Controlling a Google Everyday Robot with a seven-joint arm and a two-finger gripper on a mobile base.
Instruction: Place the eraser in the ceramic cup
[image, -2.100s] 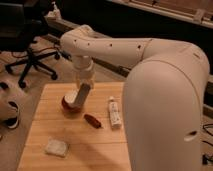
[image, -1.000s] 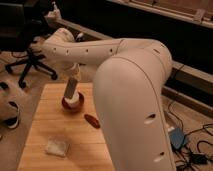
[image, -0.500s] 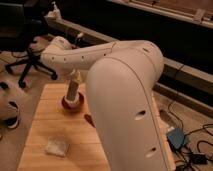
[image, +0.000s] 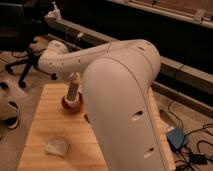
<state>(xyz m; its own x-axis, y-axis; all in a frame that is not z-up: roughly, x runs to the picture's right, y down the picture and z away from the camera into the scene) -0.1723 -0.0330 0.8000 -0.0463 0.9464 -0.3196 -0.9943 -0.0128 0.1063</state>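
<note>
Lying near the front-left edge of the pale wooden table (image: 47, 125), a squarish sponge-like pad (image: 57, 146) has bare wood around it. White arm bends down; gripper (image: 74, 95) sits at the round red-brown ceramic cup (image: 72, 103). Grip state: cannot tell. Eraser visible, upright in the cup.

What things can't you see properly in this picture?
- The inside of the ceramic cup: partly covered by the eraser.
- Right part of the wooden table: hidden behind the robot arm.
- The pale pad: too blurry to identify.
</note>
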